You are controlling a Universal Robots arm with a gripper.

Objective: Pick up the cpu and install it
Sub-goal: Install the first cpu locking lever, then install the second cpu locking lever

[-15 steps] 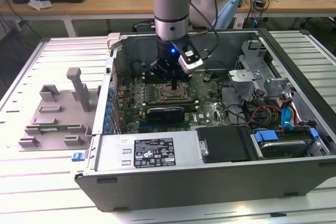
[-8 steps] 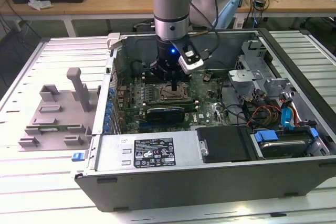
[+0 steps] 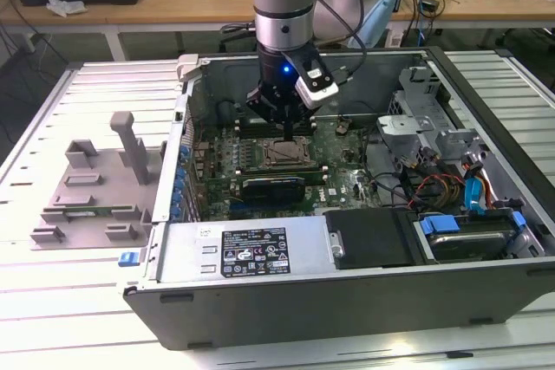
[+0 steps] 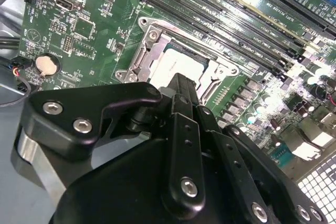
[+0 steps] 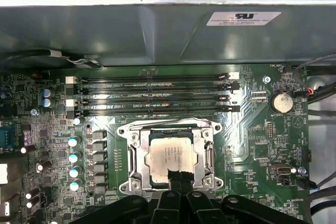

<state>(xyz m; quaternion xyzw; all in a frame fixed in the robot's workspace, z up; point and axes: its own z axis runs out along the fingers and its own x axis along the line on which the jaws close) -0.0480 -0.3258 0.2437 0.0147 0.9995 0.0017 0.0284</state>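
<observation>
1. On the exterior view's left we see the grey tray (image 3: pixel 91 192) lying on the table (image 3: pixel 52 318) beside the open computer case (image 3: pixel 347 301); a thin green stick, like a memory module, sits in its holders.
2. Moving right, the arm hangs straight down into the case, with the hand (image 3: pixel 286 127) just above the socket frame (image 3: pixel 286 155) on the motherboard (image 3: pixel 347 171), a vertical approach that suits a flat chip.
3. In the first wrist view, the cpu (image 5: pixel 170 156) lies flat inside the frame, its silvery top facing up, apparently seated.
4. The hand's fingers are pressed together into one narrow tip (image 5: pixel 181 179) at the chip's near edge; we judge they pinch nothing.
5. The second wrist view adds the side angle: the closed tip (image 4: pixel 184 90) stands over the chip (image 4: pixel 176 66); whether it touches we cannot tell.
</observation>
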